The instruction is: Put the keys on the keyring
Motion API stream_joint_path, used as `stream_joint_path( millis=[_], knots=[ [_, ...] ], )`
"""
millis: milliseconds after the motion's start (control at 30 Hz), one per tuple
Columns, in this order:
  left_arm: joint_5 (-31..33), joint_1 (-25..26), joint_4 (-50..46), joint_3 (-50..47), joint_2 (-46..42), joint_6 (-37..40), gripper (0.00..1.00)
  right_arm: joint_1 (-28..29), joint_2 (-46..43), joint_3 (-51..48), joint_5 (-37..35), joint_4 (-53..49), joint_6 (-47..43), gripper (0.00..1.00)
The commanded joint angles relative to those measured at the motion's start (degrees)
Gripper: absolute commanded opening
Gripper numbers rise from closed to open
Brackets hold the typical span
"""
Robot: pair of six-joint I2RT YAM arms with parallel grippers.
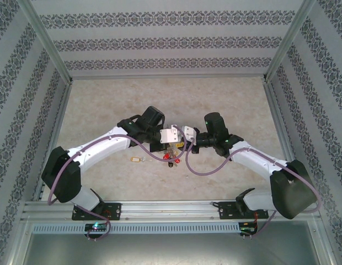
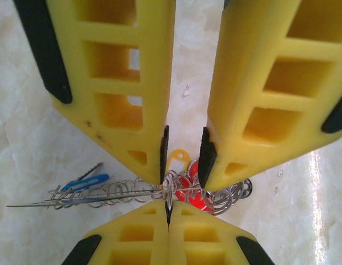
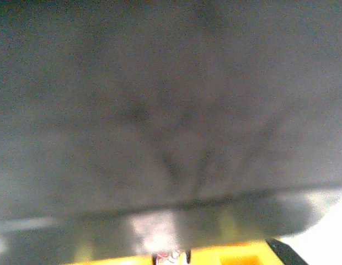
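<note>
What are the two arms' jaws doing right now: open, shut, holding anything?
Left gripper: jaws closed, apparently pinching the keyring wire.
Right gripper: jaws part open, with a gap between them.

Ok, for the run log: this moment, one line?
left gripper shut on keyring | right gripper part open | whitish-tagged key apart

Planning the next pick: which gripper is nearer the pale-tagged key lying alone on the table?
Left. The left gripper hangs just right of the pale-tagged key, over the key bunch; the right gripper meets it from the far side, farther off.
</note>
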State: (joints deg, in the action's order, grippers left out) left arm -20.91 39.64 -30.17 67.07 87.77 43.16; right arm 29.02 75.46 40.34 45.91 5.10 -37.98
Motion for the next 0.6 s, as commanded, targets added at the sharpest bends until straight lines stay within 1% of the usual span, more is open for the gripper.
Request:
stream_joint_path(
  millis=[0,333,567],
  knots=[
    [-0.1,-0.4,1.7,-0.6,-0.7,1.3,0.00,0.5,0.7,0.3,1.5,-0.7,-1.1,0.21],
    [0.6,-0.9,-2.2,1.6,-2.6,3.2,0.00,0.1,0.3,-0.3,0.4,0.7,-0.4,0.21],
    [-1.7,-1.4,-4.9,3.0,-4.1,4.6,0.00,-0.4,-0.4,-1.3,1.6,4.7,2.1,0.23]
  ],
)
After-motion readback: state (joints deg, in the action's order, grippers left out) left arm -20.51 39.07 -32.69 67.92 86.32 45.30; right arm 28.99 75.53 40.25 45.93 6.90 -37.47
